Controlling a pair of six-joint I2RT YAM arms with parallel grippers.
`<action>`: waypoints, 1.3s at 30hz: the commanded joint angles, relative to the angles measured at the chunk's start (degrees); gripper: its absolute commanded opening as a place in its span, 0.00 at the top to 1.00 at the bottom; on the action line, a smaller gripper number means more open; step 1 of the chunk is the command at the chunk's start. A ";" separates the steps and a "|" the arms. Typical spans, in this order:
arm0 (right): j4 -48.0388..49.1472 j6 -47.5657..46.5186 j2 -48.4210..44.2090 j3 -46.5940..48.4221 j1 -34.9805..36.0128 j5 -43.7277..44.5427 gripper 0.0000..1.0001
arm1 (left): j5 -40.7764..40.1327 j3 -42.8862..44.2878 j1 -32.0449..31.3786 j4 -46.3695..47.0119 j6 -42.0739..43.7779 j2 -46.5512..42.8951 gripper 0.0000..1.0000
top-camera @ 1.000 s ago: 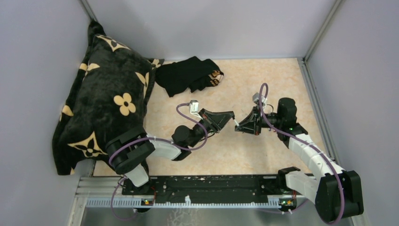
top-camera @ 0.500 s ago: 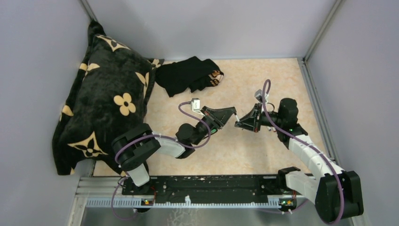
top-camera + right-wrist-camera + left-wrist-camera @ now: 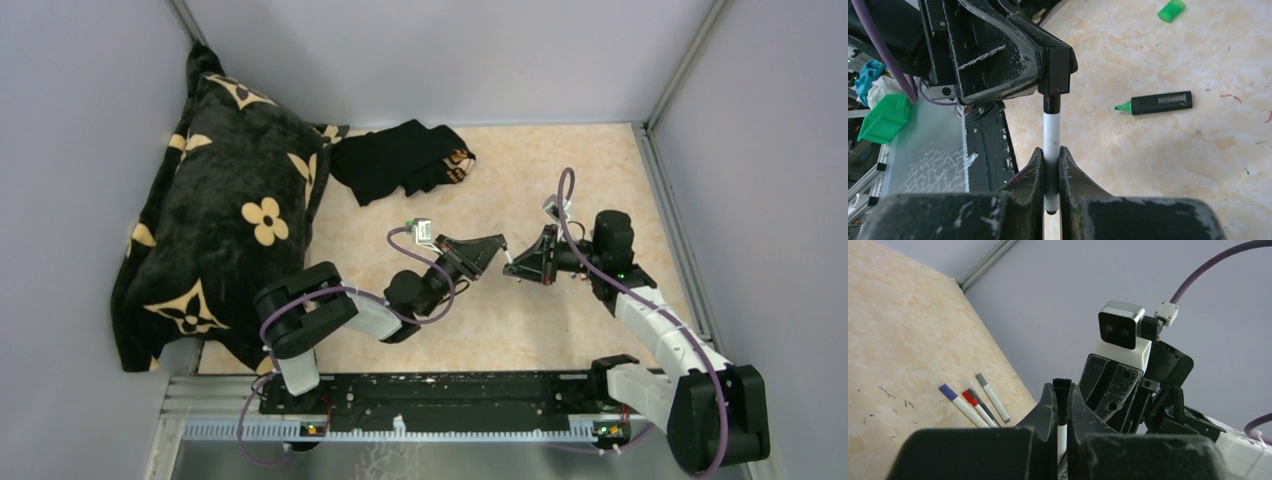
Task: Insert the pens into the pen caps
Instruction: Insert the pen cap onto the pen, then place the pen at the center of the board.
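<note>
Both grippers meet above the middle of the table. My left gripper (image 3: 499, 243) (image 3: 1063, 388) is shut on a black pen cap (image 3: 1063, 385) at its fingertips. My right gripper (image 3: 512, 268) (image 3: 1050, 154) is shut on a thin white-barrelled pen (image 3: 1051, 130). The pen's dark front end (image 3: 1052, 103) reaches the left fingertips; how deep it sits in the cap is hidden. Three capped white pens, purple (image 3: 950, 392), red (image 3: 970, 398) and grey (image 3: 983, 380), lie side by side on the table. A black-barrelled marker with a bare green tip (image 3: 1159, 102) lies apart from its green cap (image 3: 1171, 10).
A black pillow with tan flowers (image 3: 230, 220) fills the left side. A black cloth (image 3: 400, 155) lies at the back centre. Grey walls close in the table on three sides. A green bin (image 3: 883, 117) sits beyond the front rail.
The left arm has reached slightly further right, keeping its gripper up against the right gripper's pen. The right gripper shifted slightly to the right. Both stayed shut.
</note>
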 commanded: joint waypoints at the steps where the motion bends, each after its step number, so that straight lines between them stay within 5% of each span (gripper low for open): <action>1: 8.26 -3.79 -2.18 3.40 -0.65 1.61 1.00 | 10.43 -2.63 -6.13 12.89 -3.64 4.87 1.00; 12: -1.52 -15.53 -2.42 5.81 -0.67 7.26 1.00 | 13.49 -4.23 -9.89 8.00 -8.63 7.17 1.00; 18: 0.66 -15.50 -1.45 3.80 -0.67 -0.69 1.00 | 9.03 -5.32 -10.15 13.57 -8.74 8.31 1.00; 23: -13.54 -30.87 -1.33 5.27 -0.67 -4.61 1.00 | 4.84 -7.38 -9.26 13.55 -3.71 2.71 0.80; 33: -23.13 -41.39 -1.62 7.06 -1.15 -5.52 1.00 | 1.33 -16.11 -6.99 11.44 0.16 -7.75 0.36; 39: -28.72 -48.64 -2.34 7.75 -4.30 3.49 1.00 | 3.93 -20.26 -5.52 -2.41 9.17 -19.18 0.14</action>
